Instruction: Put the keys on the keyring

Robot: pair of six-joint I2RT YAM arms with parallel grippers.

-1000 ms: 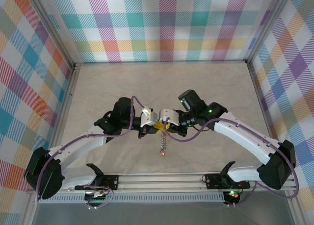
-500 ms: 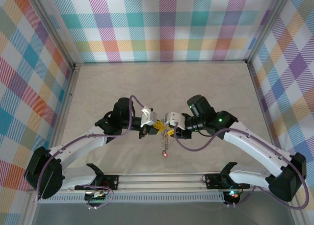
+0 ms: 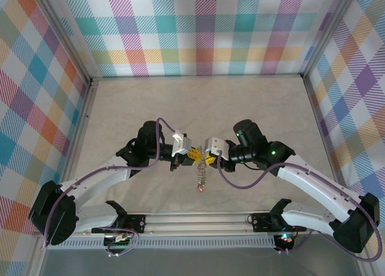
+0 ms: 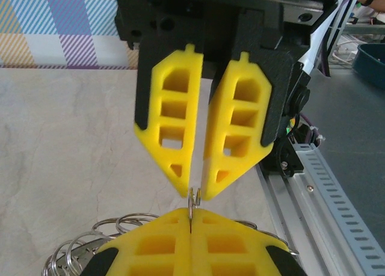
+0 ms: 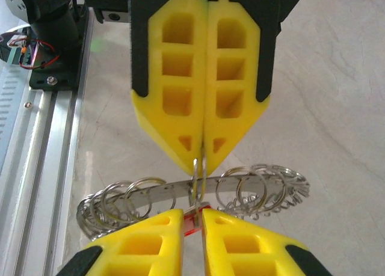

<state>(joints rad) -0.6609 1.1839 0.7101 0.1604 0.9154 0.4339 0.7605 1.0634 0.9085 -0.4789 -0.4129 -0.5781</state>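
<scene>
The keyring (image 5: 162, 192), a silvery band strung with several split rings, hangs below the two grippers and dangles at mid-table (image 3: 202, 177). My left gripper (image 4: 191, 219) is shut on one small split ring (image 5: 196, 171) of it. Tip to tip with it, my right gripper (image 5: 192, 219) has its jaws a narrow gap apart, and that ring's wire sits at their tips. A red key (image 3: 200, 190) hangs at the bottom of the bunch. From above, the left gripper (image 3: 195, 154) and right gripper (image 3: 206, 159) almost touch.
A pale marble-patterned table (image 3: 198, 107) has checked walls on three sides. A metal rail (image 3: 204, 219) carrying the arm bases runs along the near edge, and purple cables loop off both arms.
The right arm has swung outward to the right and its gripper has backed a little off the left one. Its jaws, shut before, now stand slightly apart. The left arm has hardly moved.
</scene>
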